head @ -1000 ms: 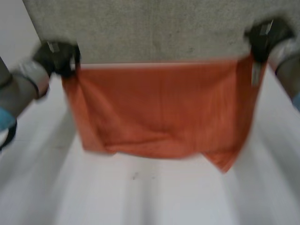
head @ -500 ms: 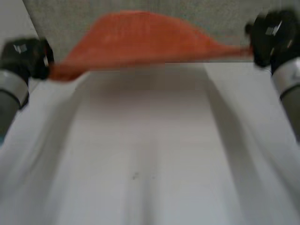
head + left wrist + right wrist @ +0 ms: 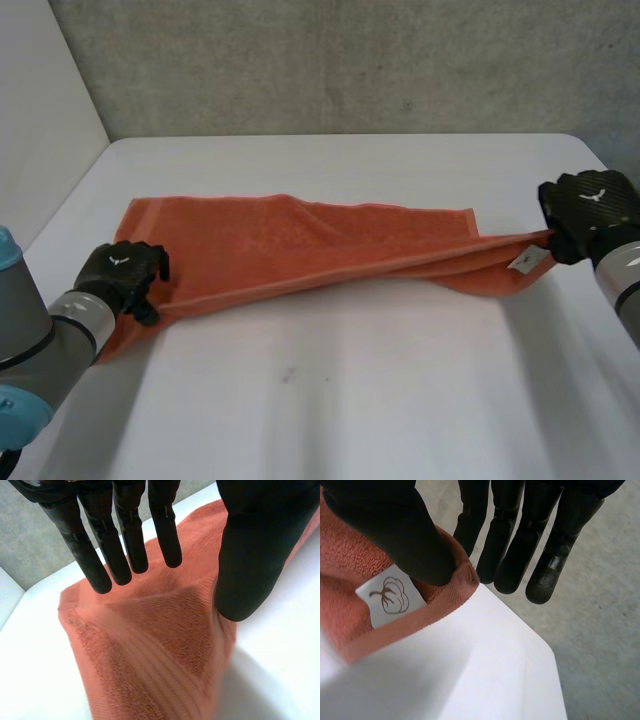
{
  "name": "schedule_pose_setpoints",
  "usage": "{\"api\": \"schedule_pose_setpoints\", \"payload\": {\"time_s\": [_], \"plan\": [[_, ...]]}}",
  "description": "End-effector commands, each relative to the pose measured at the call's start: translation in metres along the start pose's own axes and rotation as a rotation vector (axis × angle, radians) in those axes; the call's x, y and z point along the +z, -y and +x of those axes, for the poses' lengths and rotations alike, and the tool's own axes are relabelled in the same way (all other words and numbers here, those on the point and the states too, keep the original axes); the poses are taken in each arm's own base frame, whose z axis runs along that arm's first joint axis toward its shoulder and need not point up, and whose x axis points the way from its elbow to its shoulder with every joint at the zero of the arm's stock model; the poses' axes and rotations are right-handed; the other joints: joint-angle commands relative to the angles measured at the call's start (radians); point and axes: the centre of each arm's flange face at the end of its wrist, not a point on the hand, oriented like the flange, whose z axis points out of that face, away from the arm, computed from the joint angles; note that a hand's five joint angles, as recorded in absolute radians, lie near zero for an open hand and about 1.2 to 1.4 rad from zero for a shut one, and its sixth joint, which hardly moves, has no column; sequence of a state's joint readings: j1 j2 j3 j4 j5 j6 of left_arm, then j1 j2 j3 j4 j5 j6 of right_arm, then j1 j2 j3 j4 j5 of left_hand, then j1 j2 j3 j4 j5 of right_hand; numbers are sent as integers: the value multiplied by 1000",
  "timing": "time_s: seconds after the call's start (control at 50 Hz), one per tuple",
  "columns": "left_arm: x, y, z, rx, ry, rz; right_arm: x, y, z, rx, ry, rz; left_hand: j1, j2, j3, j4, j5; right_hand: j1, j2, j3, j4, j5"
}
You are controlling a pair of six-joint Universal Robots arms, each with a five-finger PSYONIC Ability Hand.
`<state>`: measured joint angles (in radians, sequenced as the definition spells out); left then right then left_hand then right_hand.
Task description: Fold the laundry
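Note:
An orange towel (image 3: 300, 245) lies stretched across the white table (image 3: 350, 400), folded loosely along its length. My left hand (image 3: 122, 275) rests at its near left corner. In the left wrist view its fingers (image 3: 125, 540) are straight and apart from the thumb, and the towel (image 3: 165, 645) lies under them with the thumb's tip touching a fold. My right hand (image 3: 590, 210) is at the towel's right corner. There its thumb (image 3: 390, 525) pinches the towel's corner (image 3: 462, 580) against the fingers, beside a white label (image 3: 390, 597).
A grey wall (image 3: 350, 70) runs behind the table's far edge and a white wall (image 3: 40, 100) stands at the left. The right hand is close to the table's right edge, with grey floor (image 3: 600, 605) beyond it.
The towel hung from both raised hands, was swung out forward, and now lies on the table. Both hands have come down, and the left hand's fingers have opened.

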<state>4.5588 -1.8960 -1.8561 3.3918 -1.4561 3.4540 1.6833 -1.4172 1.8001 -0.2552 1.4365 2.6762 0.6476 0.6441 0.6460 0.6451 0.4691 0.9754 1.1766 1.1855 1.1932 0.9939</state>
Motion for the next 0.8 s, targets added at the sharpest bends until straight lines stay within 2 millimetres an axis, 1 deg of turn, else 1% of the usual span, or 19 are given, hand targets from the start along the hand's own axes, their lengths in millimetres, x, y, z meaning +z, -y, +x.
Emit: {"api": "schedule_pose_setpoints", "payload": {"time_s": [0.02, 0.04, 0.16, 0.28, 0.32, 0.34, 0.38, 0.4, 0.44, 0.46, 0.5, 0.52, 0.54, 0.6, 0.68, 0.7, 0.72, 0.8], "plan": [[1, -2, -8, 3, 25, -12, 6, -11, 21, 5, -57, -35, 74, 77, 75, 76, 78, 421, 220, 211, 203, 228], [0, -6, -8, 2, 23, -24, 7, -12, 23, 5, -63, -37, 74, 77, 75, 76, 78, 421, 220, 211, 203, 228], [-3, -12, -10, -5, 30, -46, 8, -12, 25, 2, -71, -32, 94, 98, 96, 97, 98, 421, 220, 211, 203, 228], [-10, -9, -12, -9, 37, -42, 8, -13, 25, 3, -71, -37, 177, 180, 178, 179, 181, 421, 220, 211, 203, 228], [-16, -8, -10, -10, 31, -51, 7, -14, 23, 5, -63, -43, 191, 195, 193, 194, 195, 421, 220, 211, 203, 228], [-16, -8, -10, -10, 31, -51, 7, -14, 23, 5, -63, -43, 191, 195, 193, 194, 195, 421, 220, 211, 203, 228], [-27, -1, -10, -16, 25, -50, 6, -16, 21, 6, -60, -45, 191, 195, 193, 194, 195, 421, 220, 211, 203, 228], [-27, -1, -10, -16, 25, -50, 5, -16, 21, 6, -60, -45, 191, 195, 193, 194, 195, 421, 220, 211, 203, 228], [-43, 4, -4, -17, -12, -47, 5, -16, 19, 7, -55, -46, 148, 151, 149, 150, 152, 421, 220, 211, 203, 228], [-43, 4, -4, -17, -12, -47, 5, -16, 19, 7, -55, -46, 147, 151, 149, 150, 151, 421, 220, 211, 203, 228], [-53, 5, 6, -19, -91, -24, 5, -17, 19, 8, -53, -47, 74, 78, 76, 77, 78, 421, 220, 211, 203, 228], [-53, 5, 6, -19, -91, -24, 5, -17, 19, 8, -53, -47, 74, 77, 75, 76, 78, 421, 220, 211, 203, 228], [-56, 5, 11, -21, -136, -15, 5, -16, 19, 7, -53, -45, 45, 48, 46, 47, 49, 421, 220, 211, 203, 228], [-57, 3, 14, -25, -175, -12, 5, -16, 18, 6, -40, -40, -3, 1, -1, 0, 1, 421, 220, 211, 203, 228], [-55, 1, 11, -27, -165, -20, 4, -17, 16, 7, -26, -38, -17, -14, -16, -15, -13, 421, 220, 211, 203, 228], [-55, 0, 11, -23, -163, -25, 4, -17, 16, 7, -25, -37, -67, -63, -65, -64, -63, 421, 220, 211, 203, 228], [-55, 0, 11, -23, -163, -25, 4, -17, 16, 7, -25, -37, -67, -64, -65, -65, -63, 421, 220, 211, 203, 228], [-50, -11, 13, -33, -175, -64, 4, -17, 16, 8, -24, -39, -94, -90, -92, -91, -90, 421, 220, 211, 203, 228]]}}
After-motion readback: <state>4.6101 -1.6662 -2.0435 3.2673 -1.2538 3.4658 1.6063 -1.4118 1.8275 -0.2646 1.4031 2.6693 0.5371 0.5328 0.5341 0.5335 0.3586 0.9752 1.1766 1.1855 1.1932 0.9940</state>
